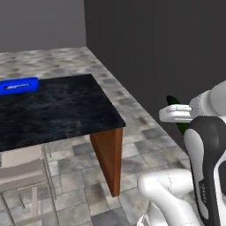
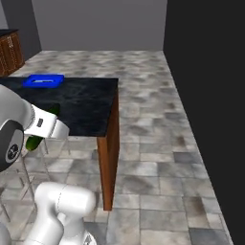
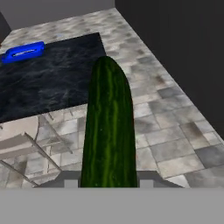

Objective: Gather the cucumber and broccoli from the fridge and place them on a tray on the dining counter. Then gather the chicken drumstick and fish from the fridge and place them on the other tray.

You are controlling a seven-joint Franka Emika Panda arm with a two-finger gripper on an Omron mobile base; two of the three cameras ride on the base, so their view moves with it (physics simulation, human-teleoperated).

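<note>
My gripper [image 3: 109,181] is shut on the cucumber [image 3: 109,131], a dark green striped stick that points forward up the middle of the hand view. In the left base view the cucumber [image 1: 174,102] pokes out above and below the white hand [image 1: 176,113], off the right side of the dining counter [image 1: 57,110]. From the right base view its green end [image 2: 32,142] shows under the forearm. A blue tray [image 1: 18,85] [image 2: 43,81] [image 3: 24,51] with a thin grey utensil in it lies at the counter's far left. The fridge is out of view.
The black counter stands on a brown wooden leg [image 1: 109,159] [image 2: 109,158] at its near right corner. A pale chair [image 1: 22,172] [image 3: 26,144] is tucked under its front edge. A dark wall [image 1: 176,44] runs along the right, with tiled floor between it and the counter.
</note>
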